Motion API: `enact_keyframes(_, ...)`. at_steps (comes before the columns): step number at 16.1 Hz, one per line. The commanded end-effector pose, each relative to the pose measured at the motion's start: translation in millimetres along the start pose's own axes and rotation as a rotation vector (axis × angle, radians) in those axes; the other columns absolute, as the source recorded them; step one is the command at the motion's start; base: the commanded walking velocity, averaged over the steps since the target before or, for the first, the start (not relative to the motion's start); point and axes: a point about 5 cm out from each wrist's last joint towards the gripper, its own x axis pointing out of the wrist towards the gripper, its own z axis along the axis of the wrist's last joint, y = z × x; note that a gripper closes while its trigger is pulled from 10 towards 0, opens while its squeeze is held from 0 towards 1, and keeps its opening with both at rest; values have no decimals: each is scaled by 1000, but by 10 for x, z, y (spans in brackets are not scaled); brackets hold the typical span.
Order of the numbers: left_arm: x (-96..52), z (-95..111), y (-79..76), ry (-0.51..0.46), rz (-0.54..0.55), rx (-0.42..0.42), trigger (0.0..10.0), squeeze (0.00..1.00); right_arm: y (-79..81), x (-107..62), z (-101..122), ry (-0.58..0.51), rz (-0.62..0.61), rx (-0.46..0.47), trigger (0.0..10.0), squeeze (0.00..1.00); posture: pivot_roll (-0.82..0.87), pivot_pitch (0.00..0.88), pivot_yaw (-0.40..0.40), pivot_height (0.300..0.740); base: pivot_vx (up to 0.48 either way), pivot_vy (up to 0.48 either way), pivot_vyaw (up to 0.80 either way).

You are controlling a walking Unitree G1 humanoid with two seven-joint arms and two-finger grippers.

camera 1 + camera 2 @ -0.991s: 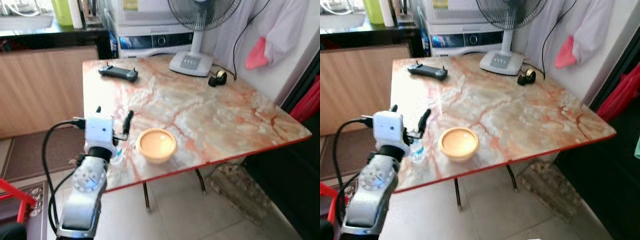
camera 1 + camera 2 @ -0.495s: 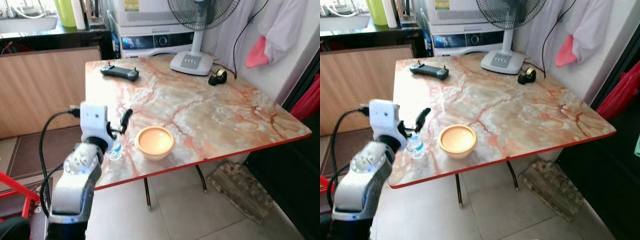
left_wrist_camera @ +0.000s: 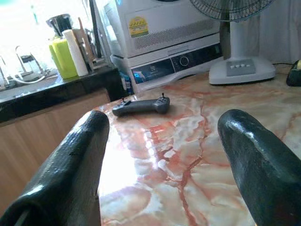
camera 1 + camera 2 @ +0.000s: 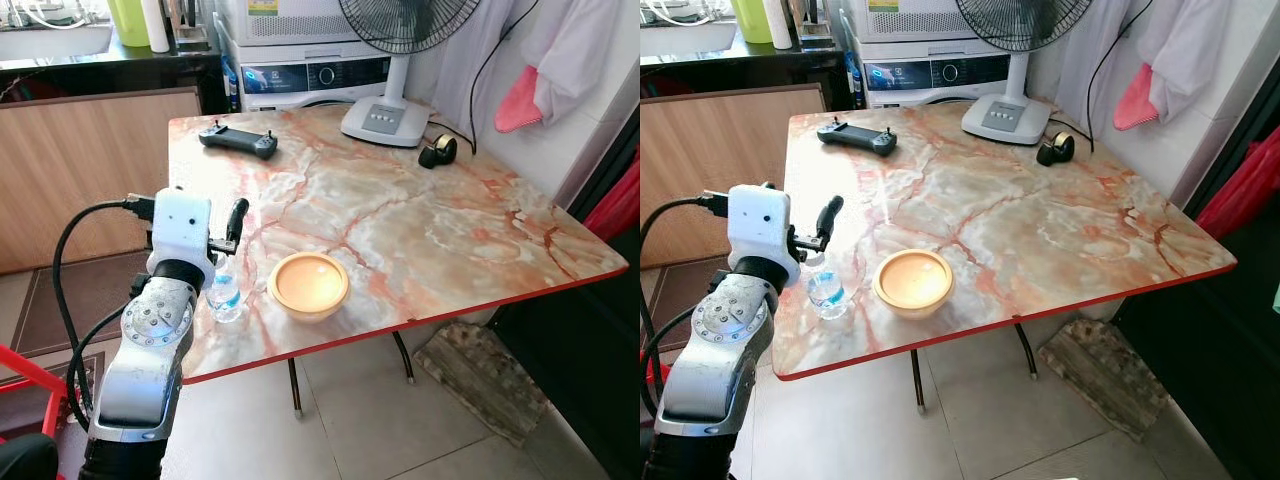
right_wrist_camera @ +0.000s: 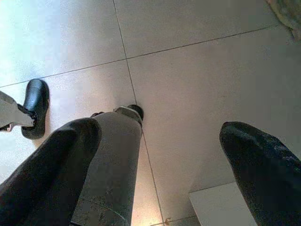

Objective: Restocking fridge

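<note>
The left gripper [image 4: 205, 225] hides the water bottle's [image 4: 224, 295] cap (label unreadable), fan [image 4: 400, 60] cropped above.

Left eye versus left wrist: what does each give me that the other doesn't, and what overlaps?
Left eye: water bottle by the left hand, orange bowl beside it, tape dispenser near the fan. Left wrist: both fingers spread wide, bare marble table between. Shared: black controller, fan base, washing machine.

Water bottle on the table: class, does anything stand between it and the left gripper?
Nothing visible does. The left gripper is open just above the bottle; the bowl sits beside the bottle, off the path.
</note>
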Motion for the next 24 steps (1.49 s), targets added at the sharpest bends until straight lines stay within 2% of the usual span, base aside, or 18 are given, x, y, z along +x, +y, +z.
enact_keyframes(1,5,78,-11,-39,3,14,10000,0,-19,-2,10,4,-1,-22,10000,0,177,0,-68,740,0,0,525)
enact_keyframes(3,14,84,-34,-43,-2,18,10000,0,-21,-2,11,3,-3,-14,10000,0,176,0,-67,740,0,0,663)
enact_keyframes(5,14,84,-51,-46,-8,29,10000,0,-22,-2,4,3,-10,10,10000,0,175,0,-67,740,0,0,0)
enact_keyframes(10,13,62,-91,-43,-22,37,10000,0,-23,-2,3,8,-6,1,10000,0,173,0,-68,740,0,0,0)
enact_keyframes(24,26,67,-143,-51,-50,40,10000,0,-11,2,9,16,9,-10,10000,0,174,0,-70,740,245,0,0)
